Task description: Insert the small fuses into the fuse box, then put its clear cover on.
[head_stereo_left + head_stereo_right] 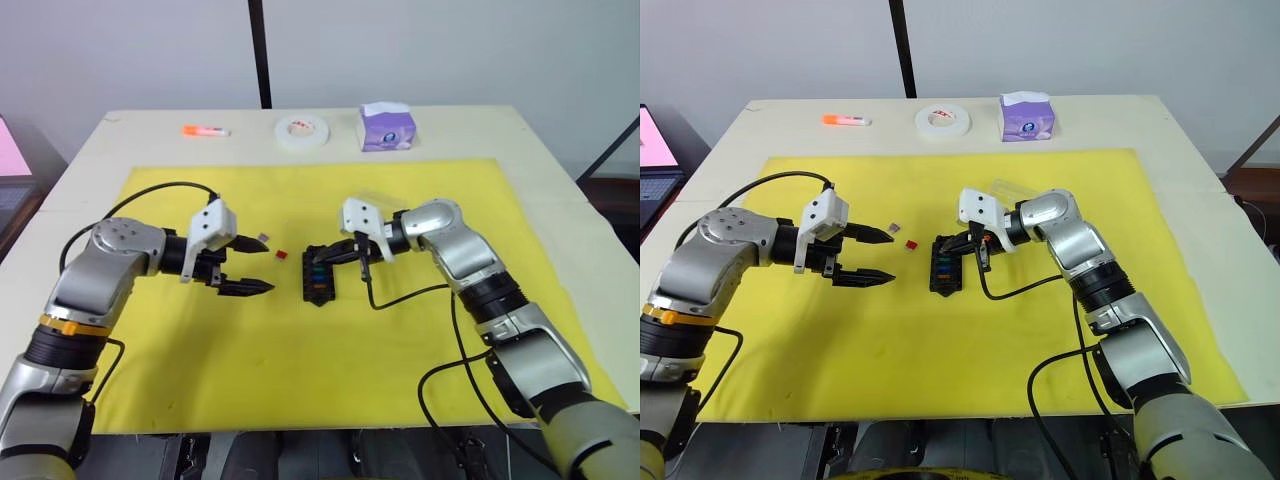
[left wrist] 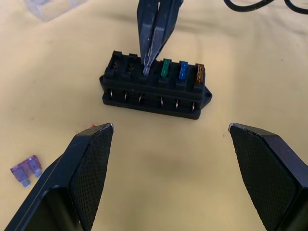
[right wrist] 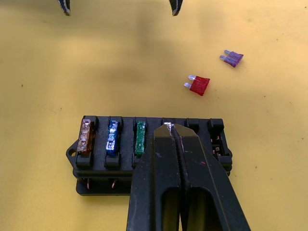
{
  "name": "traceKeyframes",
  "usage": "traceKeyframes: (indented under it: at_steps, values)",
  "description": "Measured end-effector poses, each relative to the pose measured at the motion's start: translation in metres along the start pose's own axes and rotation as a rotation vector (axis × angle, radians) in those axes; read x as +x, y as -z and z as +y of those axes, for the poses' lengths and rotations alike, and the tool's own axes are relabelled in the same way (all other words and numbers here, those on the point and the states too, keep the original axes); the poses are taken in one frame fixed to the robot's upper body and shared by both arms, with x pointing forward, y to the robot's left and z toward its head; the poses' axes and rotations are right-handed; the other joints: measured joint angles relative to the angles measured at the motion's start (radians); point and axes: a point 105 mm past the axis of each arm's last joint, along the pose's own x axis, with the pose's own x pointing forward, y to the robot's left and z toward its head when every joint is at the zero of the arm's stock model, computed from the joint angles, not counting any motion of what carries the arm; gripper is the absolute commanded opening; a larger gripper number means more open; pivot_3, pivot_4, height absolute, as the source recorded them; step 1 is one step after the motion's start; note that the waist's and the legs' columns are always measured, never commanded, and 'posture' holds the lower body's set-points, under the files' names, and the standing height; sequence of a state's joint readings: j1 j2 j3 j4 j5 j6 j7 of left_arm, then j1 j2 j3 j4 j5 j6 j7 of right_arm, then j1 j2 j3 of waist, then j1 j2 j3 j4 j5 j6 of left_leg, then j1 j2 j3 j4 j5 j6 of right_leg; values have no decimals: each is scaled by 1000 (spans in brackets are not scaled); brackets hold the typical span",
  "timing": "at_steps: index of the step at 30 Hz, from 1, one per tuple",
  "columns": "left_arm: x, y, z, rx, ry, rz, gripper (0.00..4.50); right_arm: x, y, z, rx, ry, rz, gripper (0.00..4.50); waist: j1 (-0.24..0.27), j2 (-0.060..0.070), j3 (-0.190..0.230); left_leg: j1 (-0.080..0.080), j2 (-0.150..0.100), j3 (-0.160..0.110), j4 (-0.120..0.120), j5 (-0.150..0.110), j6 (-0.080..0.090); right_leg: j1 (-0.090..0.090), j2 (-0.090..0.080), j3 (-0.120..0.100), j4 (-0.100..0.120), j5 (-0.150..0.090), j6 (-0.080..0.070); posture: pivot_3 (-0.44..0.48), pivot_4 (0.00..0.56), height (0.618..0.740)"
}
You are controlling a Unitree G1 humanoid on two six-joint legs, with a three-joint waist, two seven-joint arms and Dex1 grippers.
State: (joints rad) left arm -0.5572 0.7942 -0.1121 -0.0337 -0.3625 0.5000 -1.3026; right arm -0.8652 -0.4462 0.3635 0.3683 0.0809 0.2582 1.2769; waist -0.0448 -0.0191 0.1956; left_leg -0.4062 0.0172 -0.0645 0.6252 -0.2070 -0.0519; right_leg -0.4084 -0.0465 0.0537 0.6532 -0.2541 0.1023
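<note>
At centre frame on the tabletop, the fuse box is met by the right gripper, pressed together over a fourth slot, seemingly seating a fuse beside the three already inserted. The left gripper is held spread nearby, left of the red fuse and purple fuse, probably for the next pick.

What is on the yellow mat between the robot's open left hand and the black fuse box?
Two loose fuses lie there: a red fuse and a purple fuse, apart from the fuse box. The right wrist view shows it, with the left gripper beyond.

Silver-grey arms, black cables, white wrist housings, black fingers.
</note>
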Motion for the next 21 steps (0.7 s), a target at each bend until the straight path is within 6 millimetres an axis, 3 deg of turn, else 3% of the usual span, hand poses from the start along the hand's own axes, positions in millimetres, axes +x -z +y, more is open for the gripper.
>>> traceKeyframes:
  at_steps: [16, 21]
  values:
    - [0, 1, 0, -12, 0, 5, 4061, 0, -1, 0, -5, 4, 4, 26, 0, 0, 0, 0, 0, 0, 0, 0, 0, 0, 0, 0, 0, 0, -1, 0, 150, 740]
    - [-7, 8, 6, -30, -26, 23, 4061, -8, -8, 7, 111, -57, -112, 26, 0, 1, 1, -2, 0, 0, 0, 0, 0, -2, 0, 0, 0, 0, 0, 0, 150, 740]
